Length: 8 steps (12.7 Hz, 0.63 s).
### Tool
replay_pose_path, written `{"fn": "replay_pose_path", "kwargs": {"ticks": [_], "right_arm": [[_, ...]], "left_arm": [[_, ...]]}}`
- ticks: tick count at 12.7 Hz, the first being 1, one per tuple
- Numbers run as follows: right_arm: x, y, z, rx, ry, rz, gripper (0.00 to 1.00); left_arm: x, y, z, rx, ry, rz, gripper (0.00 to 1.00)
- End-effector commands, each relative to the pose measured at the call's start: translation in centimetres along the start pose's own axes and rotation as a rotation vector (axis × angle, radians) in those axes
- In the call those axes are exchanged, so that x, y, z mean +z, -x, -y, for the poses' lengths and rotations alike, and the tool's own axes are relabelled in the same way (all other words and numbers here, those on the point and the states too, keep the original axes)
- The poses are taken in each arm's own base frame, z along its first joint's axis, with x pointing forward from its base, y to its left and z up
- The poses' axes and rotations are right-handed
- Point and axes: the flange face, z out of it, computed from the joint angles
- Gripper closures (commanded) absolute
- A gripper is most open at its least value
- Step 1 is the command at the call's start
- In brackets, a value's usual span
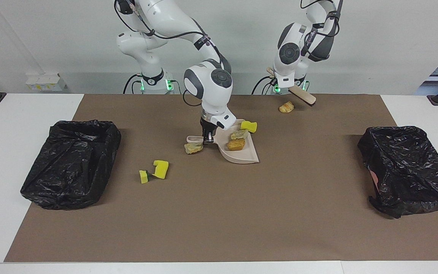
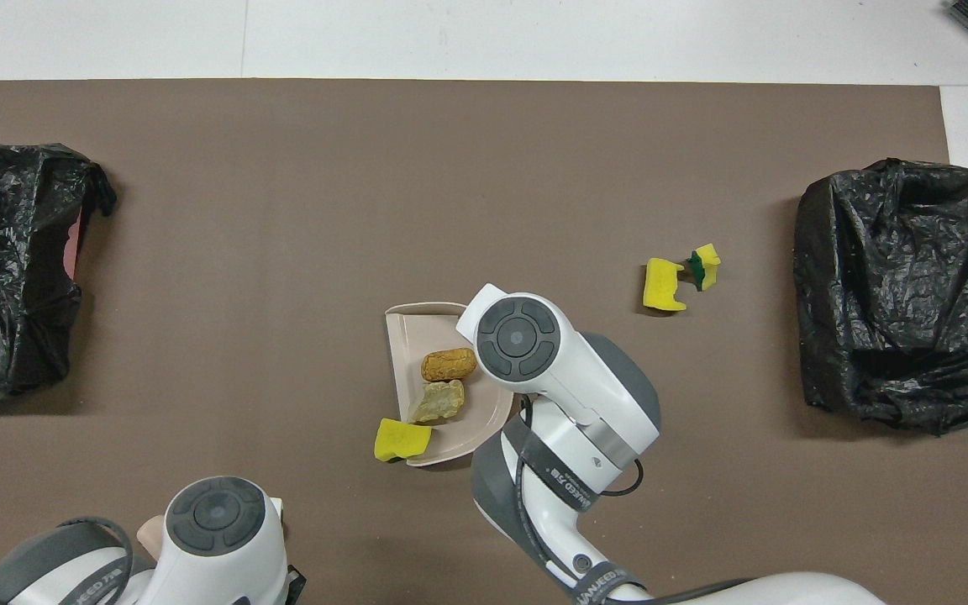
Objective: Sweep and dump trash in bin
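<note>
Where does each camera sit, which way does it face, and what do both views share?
Facing view: high across the table, looking at both arms' bases; right tool holds the dustpan, left tool holds the brush raised.
Overhead view: above the robots' end, looking steeply down; arm links, dustpan and bins show.
Shared: dustpan, brown bread lump, both black-lined bins.
</note>
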Motion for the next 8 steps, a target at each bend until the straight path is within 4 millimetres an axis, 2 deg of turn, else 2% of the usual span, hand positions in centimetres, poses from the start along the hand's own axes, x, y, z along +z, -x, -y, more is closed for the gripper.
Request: {"fn": "replay_pose_path", "kwargs": {"ticks": [1, 3, 8], "right_arm": [[1.1, 0.1, 1.1, -0.051, -0.004, 0.029, 1.00], [1.1, 0.2, 1.1, -0.050, -0.004, 0.029, 1.00], [1.2, 0.5, 0.9, -0.039, -0.007, 0.030, 1.00]], "left_arm": [[1.5, 0.8, 0.2, -0.048, 0.046, -0.027, 1.00], [3.3, 1.5, -0.3, -0.020, 0.035, -0.044, 1.00], [3.3, 1.0, -1.0, 0.052, 0.063, -0.043, 1.00]]}}
